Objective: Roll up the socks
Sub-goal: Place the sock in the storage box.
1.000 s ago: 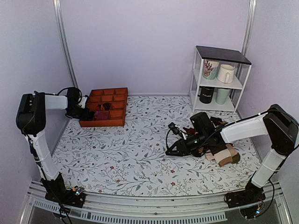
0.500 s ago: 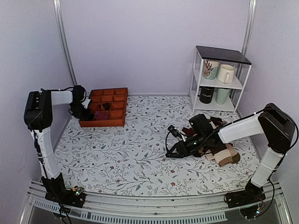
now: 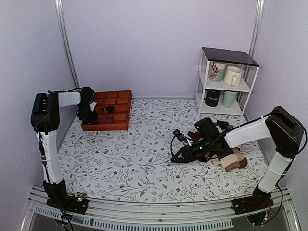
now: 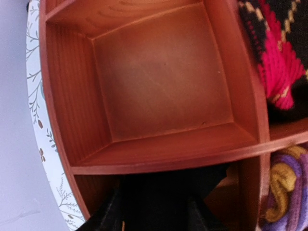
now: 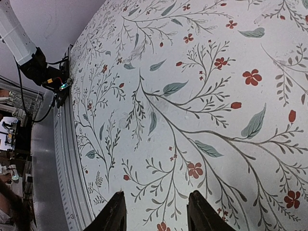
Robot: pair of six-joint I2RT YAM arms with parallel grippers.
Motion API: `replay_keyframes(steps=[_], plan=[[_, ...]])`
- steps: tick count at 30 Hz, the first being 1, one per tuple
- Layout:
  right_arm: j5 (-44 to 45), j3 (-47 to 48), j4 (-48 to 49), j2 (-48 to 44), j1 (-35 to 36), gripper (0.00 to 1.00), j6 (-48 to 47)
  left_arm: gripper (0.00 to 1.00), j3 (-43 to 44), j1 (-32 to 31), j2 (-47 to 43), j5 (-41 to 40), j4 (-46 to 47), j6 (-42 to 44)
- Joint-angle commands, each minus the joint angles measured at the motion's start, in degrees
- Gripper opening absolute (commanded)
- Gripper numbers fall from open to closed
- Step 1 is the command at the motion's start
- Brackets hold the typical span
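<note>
The floral worktop is mostly bare in the middle; the action is over at the orange tray in the far left corner. The left gripper hangs right over it. The wrist view shows one empty compartment, and in the next slot a dark bundle sits between the jaws, most likely the black socks. Can't tell if the jaws are pinching it or slack.

That's the risk imo: if fabric snags a finger when the arm lifts, the roll comes back out or unravels. It's also just beside the divider, so it could end up draped over the wall. The neighbouring slots hold a red-and-black knit roll and a purple-and-yellow one, both easy to bump.

The right gripper has its jaws apart and empty, low over bare worktop near the heap of spare socks. A careless sweep could drag that heap.
</note>
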Motion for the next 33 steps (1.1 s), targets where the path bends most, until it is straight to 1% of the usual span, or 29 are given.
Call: replay_keyframes(steps=[1, 4, 9, 15, 21, 25, 28, 29, 30, 31, 32, 33], plan=[[-0.9, 0.2, 0.1, 0.8, -0.4, 0.45, -0.6, 0.45, -2.1, -1.3, -0.8, 2.0, 0.0, 0.4], [-1.0, 0.6, -0.1, 0.7, -0.4, 0.45, -0.6, 0.47, -2.4, -1.6, -3.4, 2.7, 1.7, 0.7], [-1.1, 1.1, -0.6, 0.3, -0.4, 0.45, -0.5, 0.52, -2.3, -1.7, -5.4, 1.9, 2.7, 1.4], [-1.5, 1.7, -1.2, 0.1, -0.4, 0.45, -0.8, 0.52, -2.9, -1.8, -6.9, 2.3, 3.3, 1.3], [-0.9, 2.9, -2.2, -0.1, -0.4, 0.45, -1.0, 0.53, -5.0, -2.1, -11.2, 2.0, 6.2, 1.8], [0.6, 4.0, -3.6, -0.4, -0.4, 0.46, -1.6, 0.56, -7.3, -2.5, -17.3, 2.4, 8.1, 2.0], [2.8, 5.1, -5.4, -1.0, -0.4, 0.52, -2.4, 0.61, -10.5, -3.3, -22.2, 2.4, 10.9, 2.1], [4.0, 5.7, -6.5, -1.3, -0.4, 0.57, -2.8, 0.63, -11.8, -3.7, -24.1, 2.4, 12.2, 2.1], [5.1, 6.5, -7.7, -1.5, -0.4, 0.66, -3.3, 0.67, -13.4, -4.4, -25.8, 2.1, 13.9, 1.9], [6.2, 7.2, -8.7, -1.8, -0.5, 0.72, -3.8, 0.78, -14.8, -5.1, -27.8, 1.8, 15.0, 1.4], [7.2, 7.8, -9.9, -2.2, -0.7, 0.75, -4.4, 0.90, -16.5, -6.1, -29.8, 1.8, 16.1, 0.8], [8.0, 8.4, -10.5, -2.7, -1.0, 0.77, -4.7, 0.98, -18.3, -7.0, -31.7, 2.2, 17.3, 0.0]])
